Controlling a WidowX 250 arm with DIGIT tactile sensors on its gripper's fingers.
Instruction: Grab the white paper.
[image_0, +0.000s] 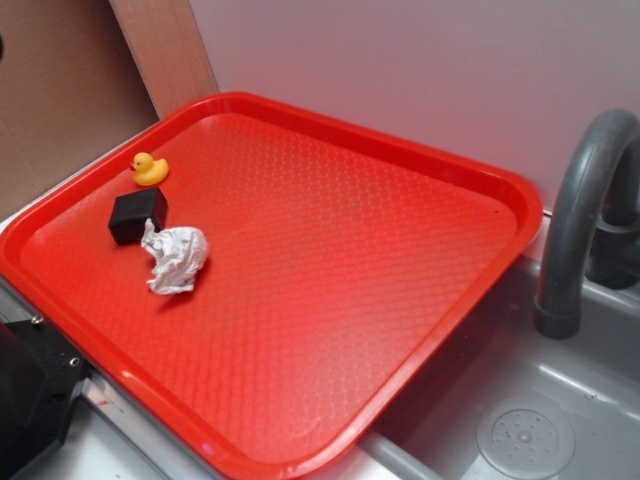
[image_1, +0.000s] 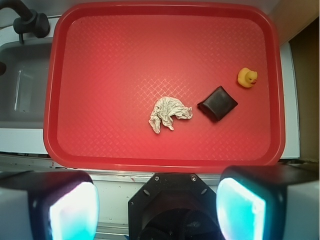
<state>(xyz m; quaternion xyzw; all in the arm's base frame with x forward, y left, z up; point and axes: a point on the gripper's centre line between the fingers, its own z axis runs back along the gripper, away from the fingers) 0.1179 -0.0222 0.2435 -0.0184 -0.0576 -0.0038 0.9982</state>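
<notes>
The white paper (image_0: 176, 258) is a crumpled wad lying on the left part of the red tray (image_0: 420, 160). In the wrist view the white paper (image_1: 167, 113) lies near the middle of the tray (image_1: 100, 155). My gripper (image_1: 157, 205) is open and empty, high above the tray's near edge, with its two fingers (image_1: 75, 210) wide apart at the bottom of the wrist view. In the exterior view only a black part of the arm (image_0: 30, 400) shows at the lower left, outside the tray.
A small black block (image_0: 138, 214) sits just beyond the paper, and a yellow rubber duck (image_0: 149, 168) sits beyond it. A grey faucet (image_0: 575, 210) and a sink basin (image_0: 520, 430) lie to the right of the tray. A white wall stands behind.
</notes>
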